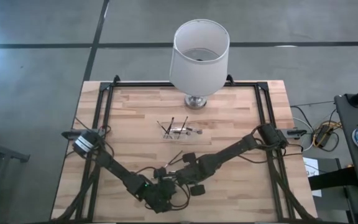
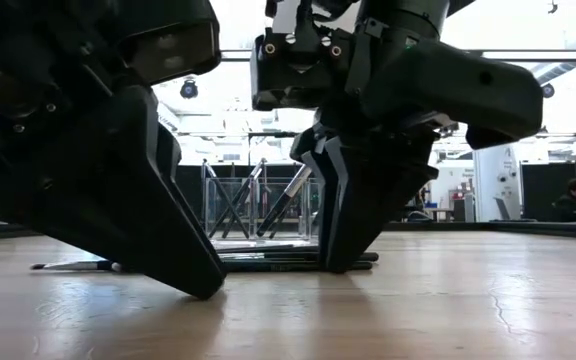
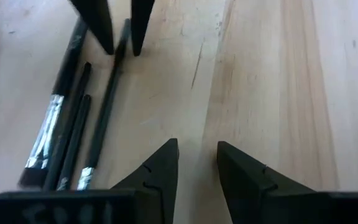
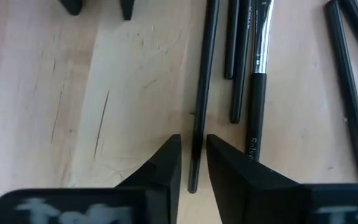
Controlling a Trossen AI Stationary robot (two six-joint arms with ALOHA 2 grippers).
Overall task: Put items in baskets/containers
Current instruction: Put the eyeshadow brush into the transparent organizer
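The sticks point(image 4: 232, 68) are judged to be light, stiff and smooth, so they are likely to roll or slip if pinched off-centre. A hold near one end, as is being taken now, may let a stick tip; a hold nearer the middle would be steadier. The bristle ends are best left untouched.

They are seen as thin dark shafts, some with a bright metal collar, lying side by side on the wooden table point(image 1: 241, 124) near its front edge, between the two arms. One thicker brush point(image 4: 258, 81) with a silver collar is seen among them.

A single thin stick point(image 4: 202, 93) is straddled by the right gripper point(image 4: 193, 163), whose fingers are narrowly apart on either side of its end; whether it is already pinched cannot be told. In the low view the fingertips are down at the table surface.

The left gripper point(image 3: 197, 165) is held just beside the pile, over bare wood, with its fingers parted by a small gap and nothing between them.

The clear holder point(image 1: 180, 131) is placed further back, in front of the lamp point(image 1: 198, 57), and a few sticks are already stood in it.
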